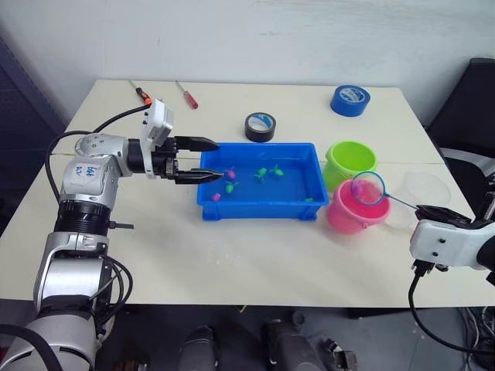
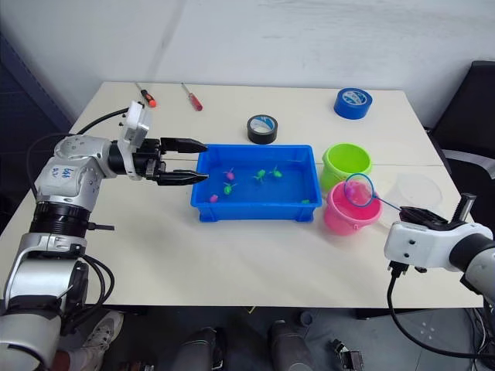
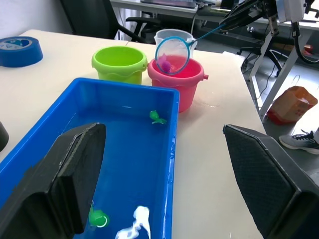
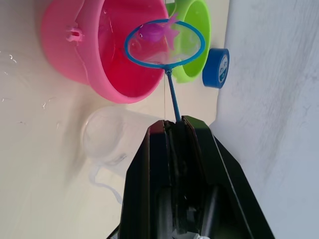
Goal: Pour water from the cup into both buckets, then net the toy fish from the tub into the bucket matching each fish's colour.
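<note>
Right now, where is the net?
On the right side, the right gripper holds the net over the pink bucket, with a pink fish in it.

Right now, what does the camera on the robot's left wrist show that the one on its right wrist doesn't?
The left wrist view alone shows the blue tub with green toy fish in the water, between the open fingers of the left hand.

The right wrist view alone shows the right hand shut on the net's handle.

Both show the net with a pink fish in it over the pink bucket, the green bucket, the clear cup and the blue tape roll.
</note>
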You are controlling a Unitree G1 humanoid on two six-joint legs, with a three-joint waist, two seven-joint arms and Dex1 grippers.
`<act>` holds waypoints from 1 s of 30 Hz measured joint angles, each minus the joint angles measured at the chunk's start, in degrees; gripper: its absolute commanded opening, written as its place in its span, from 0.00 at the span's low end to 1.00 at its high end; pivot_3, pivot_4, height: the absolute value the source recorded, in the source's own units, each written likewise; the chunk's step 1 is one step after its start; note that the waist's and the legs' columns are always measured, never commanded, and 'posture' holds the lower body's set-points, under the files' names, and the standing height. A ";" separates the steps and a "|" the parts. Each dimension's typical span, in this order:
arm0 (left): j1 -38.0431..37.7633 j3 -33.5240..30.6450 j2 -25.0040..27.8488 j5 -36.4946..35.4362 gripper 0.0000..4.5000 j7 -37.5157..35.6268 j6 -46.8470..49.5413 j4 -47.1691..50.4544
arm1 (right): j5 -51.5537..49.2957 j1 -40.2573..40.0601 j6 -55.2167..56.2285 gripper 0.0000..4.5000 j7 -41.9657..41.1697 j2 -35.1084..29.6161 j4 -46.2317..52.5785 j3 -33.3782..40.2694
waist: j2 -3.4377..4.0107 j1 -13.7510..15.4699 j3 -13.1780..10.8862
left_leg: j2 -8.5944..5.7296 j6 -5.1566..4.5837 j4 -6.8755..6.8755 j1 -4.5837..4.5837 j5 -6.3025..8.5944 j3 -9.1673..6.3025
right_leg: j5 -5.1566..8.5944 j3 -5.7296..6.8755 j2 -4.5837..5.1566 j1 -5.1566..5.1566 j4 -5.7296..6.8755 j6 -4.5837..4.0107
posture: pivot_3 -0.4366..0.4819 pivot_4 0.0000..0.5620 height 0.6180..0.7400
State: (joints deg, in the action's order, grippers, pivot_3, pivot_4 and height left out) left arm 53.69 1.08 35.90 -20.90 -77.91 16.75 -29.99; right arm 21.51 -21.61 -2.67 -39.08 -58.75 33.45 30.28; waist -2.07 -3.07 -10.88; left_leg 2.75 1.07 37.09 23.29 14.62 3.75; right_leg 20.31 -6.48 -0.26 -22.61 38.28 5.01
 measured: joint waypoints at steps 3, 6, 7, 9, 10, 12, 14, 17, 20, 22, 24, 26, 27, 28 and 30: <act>0.04 0.00 -0.13 0.16 0.92 -0.43 -0.24 -0.08 | 3.07 -0.69 3.64 0.00 1.21 0.95 -0.24 1.46 | 0.00 0.02 0.00 | 0.00 0.00 0.00 -0.01 0.00 0.00 | 0.00 0.01 -0.01 0.00 0.02 0.00 | 0.48 0.27 0.95; 0.04 0.00 -0.21 0.60 0.92 -0.60 -0.51 -0.23 | 6.69 -1.73 6.84 0.00 2.64 2.00 -0.29 2.29 | 0.00 0.00 0.00 | 0.01 0.01 0.01 -0.02 0.00 0.00 | 0.00 0.01 -0.03 0.01 0.03 0.00 | 0.48 0.27 0.95; 0.04 0.00 -0.27 0.69 0.92 -0.64 -0.57 -0.23 | 7.51 -1.75 7.79 0.00 3.00 2.60 -0.29 2.29 | 0.00 -0.02 0.00 | 0.01 0.01 0.01 -0.03 0.00 0.01 | 0.00 0.01 -0.03 0.01 0.05 0.00 | 0.48 0.27 0.95; 0.05 0.00 -0.35 0.84 0.92 -0.69 -0.59 -0.28 | 9.05 -1.88 9.32 0.00 3.68 3.25 -0.25 2.34 | 0.00 -0.04 0.00 | 0.01 0.01 0.02 -0.04 0.00 0.02 | 0.00 0.01 -0.04 0.01 0.08 0.00 | 0.48 0.27 0.95; 0.06 0.00 -0.47 0.87 0.92 -0.71 -0.60 -0.29 | 10.12 -2.25 10.29 0.00 4.08 3.76 -0.17 2.75 | 0.00 -0.01 0.00 | 0.01 0.01 0.02 -0.04 0.00 0.01 | 0.00 0.01 -0.04 0.01 0.08 0.00 | 0.48 0.27 0.95; 0.07 0.00 -0.57 0.93 0.92 -0.76 -0.63 -0.42 | 11.82 -3.11 11.59 0.00 4.89 5.48 -0.09 3.71 | 0.00 0.08 0.00 | 0.00 0.02 0.02 -0.04 -0.01 0.00 | 0.00 0.01 -0.06 0.01 0.07 0.00 | 0.48 0.27 0.95; 0.07 -0.02 -0.58 1.00 0.92 -0.78 -0.66 -0.84 | 13.23 -3.73 12.35 0.00 5.38 6.32 -0.08 3.85 | 0.00 0.04 0.00 | 0.00 0.02 0.02 -0.05 -0.01 0.04 | 0.00 0.02 -0.05 0.02 0.09 0.00 | 0.48 0.27 0.95; 0.07 -0.02 -0.71 1.03 0.92 -0.78 -0.66 -1.25 | 16.96 -4.01 13.88 0.00 8.22 8.87 0.05 3.86 | 0.00 -0.01 0.00 | 0.00 0.02 0.04 -0.08 -0.01 0.05 | 0.00 0.02 -0.05 0.01 0.16 -0.01 | 0.48 0.27 0.95; 0.07 -0.02 -0.71 1.03 0.92 -0.75 -0.66 -1.27 | 20.43 -4.75 15.36 0.00 11.43 12.14 0.18 3.76 | 0.00 0.03 0.01 | 0.00 0.04 0.04 -0.09 -0.01 0.04 | 0.00 0.01 -0.05 0.01 0.19 -0.01 | 0.48 0.27 0.95; 0.06 -0.04 -0.71 1.03 0.92 -0.72 -0.63 -1.26 | 22.60 -5.06 16.22 0.00 13.22 13.85 0.20 3.70 | 0.00 -0.02 0.01 | 0.00 0.04 0.05 -0.10 -0.01 0.06 | 0.00 0.02 -0.05 0.01 0.20 -0.01 | 0.48 0.27 0.95; 0.06 -0.04 -0.70 1.03 0.92 -0.68 -0.59 -1.22 | 24.60 -4.89 16.50 0.00 14.95 14.89 0.22 3.69 | 0.00 -0.06 0.01 | -0.01 0.04 0.06 -0.13 -0.01 0.11 | 0.00 0.02 -0.05 0.01 0.25 -0.01 | 0.48 0.27 0.95; 0.06 -0.05 -0.70 1.03 0.92 -0.61 -0.55 -1.18 | 26.55 -4.35 16.66 0.00 16.66 15.60 0.25 3.69 | 0.00 -0.09 0.01 | -0.01 0.04 0.07 -0.15 -0.02 0.12 | 0.00 0.03 -0.05 0.02 0.28 -0.01 | 0.48 0.27 0.95; 0.06 -0.05 -0.70 1.03 0.92 -0.58 -0.53 -1.17 | 27.41 -4.24 16.75 0.00 17.34 15.92 0.26 3.69 | 0.00 -0.08 0.01 | -0.01 0.05 0.07 -0.16 -0.02 0.11 | 0.00 0.02 -0.05 0.01 0.29 -0.01 | 0.48 0.27 0.95; 0.06 -0.05 -0.70 1.03 0.92 -0.54 -0.53 -1.16 | 28.48 -4.20 16.84 0.00 18.05 16.28 0.27 3.69 | 0.00 -0.05 0.01 | -0.01 0.05 0.07 -0.16 -0.02 0.10 | 0.00 0.02 -0.05 0.01 0.29 -0.01 | 0.48 0.27 0.95; 0.06 -0.06 -0.67 1.03 0.92 -0.50 -0.49 -1.16 | 30.13 -4.21 17.25 0.00 19.11 16.50 0.27 3.69 | 0.00 -0.04 0.01 | -0.02 0.05 0.07 -0.16 -0.02 0.11 | 0.01 0.02 -0.05 0.01 0.30 -0.02 | 0.48 0.27 0.95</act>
State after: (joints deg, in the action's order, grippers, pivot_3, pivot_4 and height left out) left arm 53.75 1.03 35.22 -19.87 -78.40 16.26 -31.15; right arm 51.63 -25.82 14.58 -19.97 -42.25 33.72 33.97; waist -2.07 -3.11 -10.87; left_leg 2.73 1.13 37.16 23.13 14.59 3.86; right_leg 20.32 -6.47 -0.32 -22.60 38.58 4.99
